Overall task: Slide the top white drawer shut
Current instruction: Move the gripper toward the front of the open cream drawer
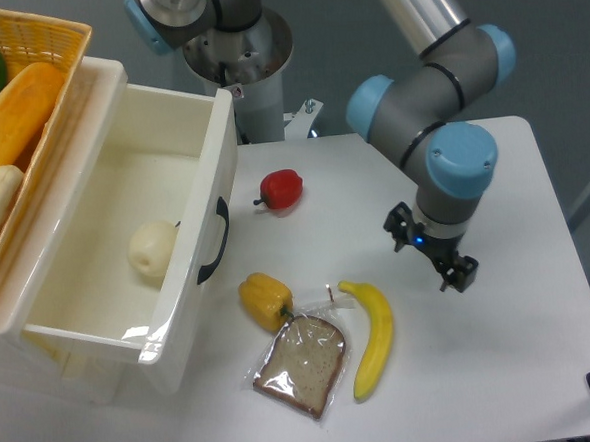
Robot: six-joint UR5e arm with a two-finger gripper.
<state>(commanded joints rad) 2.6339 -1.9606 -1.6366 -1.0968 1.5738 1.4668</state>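
The top white drawer (124, 206) is pulled far out to the right, its deep glossy cream interior open to view. A pale round fruit (154, 250) lies inside it. Its black curved handle (214, 241) faces right on the front panel. My gripper (429, 248) points down over the table well to the right of the handle, apart from the drawer. Its jaws look spread and hold nothing.
A yellow wicker basket (39, 41) with produce sits on the cabinet at top left. A red pepper (281, 189), a yellow pepper (265, 298), a bagged bread slice (300, 354) and a banana (373, 336) lie on the table between drawer and gripper. The arm's base (237, 54) stands behind.
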